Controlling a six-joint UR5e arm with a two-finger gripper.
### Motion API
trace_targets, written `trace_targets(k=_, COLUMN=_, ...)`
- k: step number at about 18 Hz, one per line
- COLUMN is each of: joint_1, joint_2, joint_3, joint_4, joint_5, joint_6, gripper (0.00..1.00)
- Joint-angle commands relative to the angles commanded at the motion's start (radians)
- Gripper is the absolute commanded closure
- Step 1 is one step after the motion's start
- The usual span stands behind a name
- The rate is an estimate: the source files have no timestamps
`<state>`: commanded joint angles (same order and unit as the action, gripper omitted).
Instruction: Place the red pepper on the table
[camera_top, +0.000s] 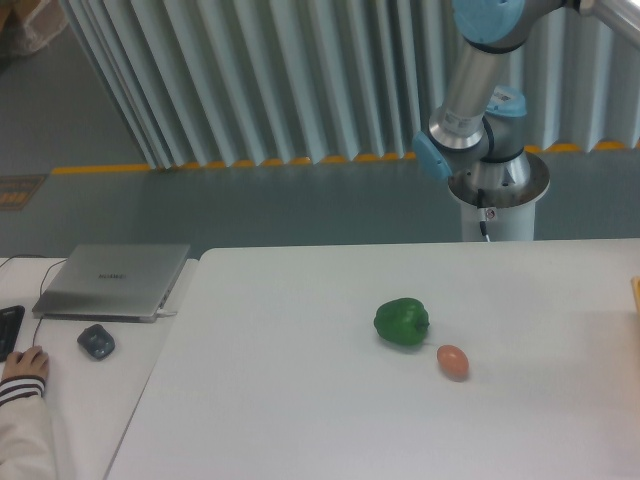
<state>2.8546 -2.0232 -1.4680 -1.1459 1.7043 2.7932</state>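
Gripper out of frame, state unknown; red pepper not visible. Table (300, 400) holds green pepper (402, 322), egg (453, 361). Judgement: set pepper low on bare patch, well apart from both

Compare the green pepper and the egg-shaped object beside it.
The green pepper is larger, dark green and lumpy; the egg is smaller, orange-tan and smooth. The pepper lies farther from the camera, the egg nearer and to its right, apart from it. Both rest on the white table.
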Motion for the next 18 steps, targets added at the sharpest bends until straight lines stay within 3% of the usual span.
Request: trace_targets(k=18, joint_1=-0.001, joint_2=-0.041, joint_3=0.0, joint_4=0.057, joint_5=-0.003, joint_6=-0.024, gripper=0.0)
